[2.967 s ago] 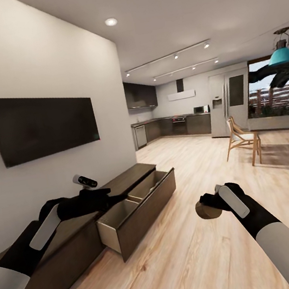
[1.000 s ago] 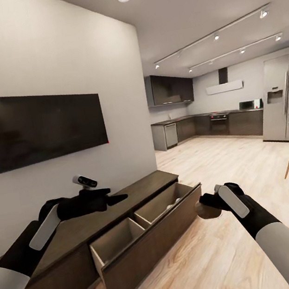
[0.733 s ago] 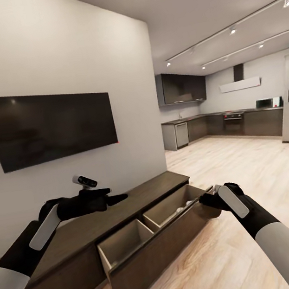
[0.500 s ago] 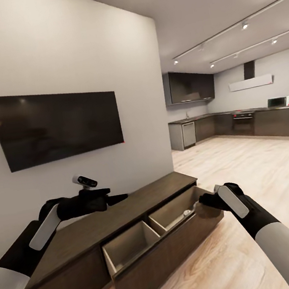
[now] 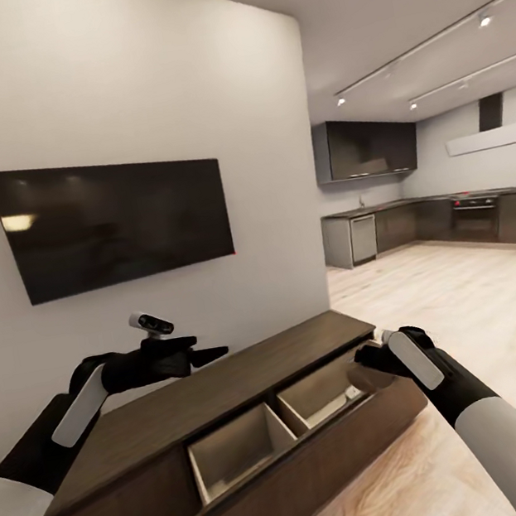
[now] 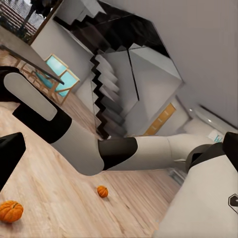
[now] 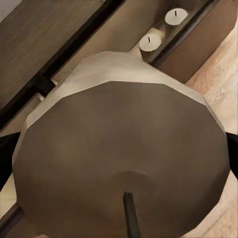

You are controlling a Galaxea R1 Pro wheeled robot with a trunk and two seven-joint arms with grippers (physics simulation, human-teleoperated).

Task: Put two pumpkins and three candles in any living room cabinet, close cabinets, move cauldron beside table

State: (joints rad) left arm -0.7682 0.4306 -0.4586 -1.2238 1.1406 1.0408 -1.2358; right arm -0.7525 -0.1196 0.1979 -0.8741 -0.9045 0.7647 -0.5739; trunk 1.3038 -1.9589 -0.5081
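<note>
a candle [image 7: 124, 163], beige-grey with a flat tan top and a short dark wick, is gripped in the closed jaws of the right gripper [image 5: 376, 370]; in the head view it [image 5: 368, 375] is held over the outer end of the cabinet's open drawer [image 5: 315, 395]. two more candles [image 7: 150, 41] [image 7: 176, 16] are seen standing side by side inside that drawer, against its front wall, in the right wrist view. the drawer is pulled out of the cabinet [image 5: 206, 397], a long low dark brown unit set against a white wall [image 5: 135, 77], and is split by a divider into two compartments; the nearer compartment [image 5: 236, 451] is seen bare inside.

two pumpkins [image 6: 11, 210] [image 6: 102, 191] lie on the wooden floor [image 6: 54, 198], well apart from each other, in the left wrist view.

the left gripper [image 5: 203, 356] is held above the cabinet top, apart from it, with nothing between its jaws; whether they are open or closed cannot be told. a dark television [image 5: 113, 219] is mounted on the wall above the cabinet. beyond the wall's end, dark kitchen units [image 5: 420, 222] are seen across the pale wood floor, under ceiling track lights [image 5: 424, 45].
</note>
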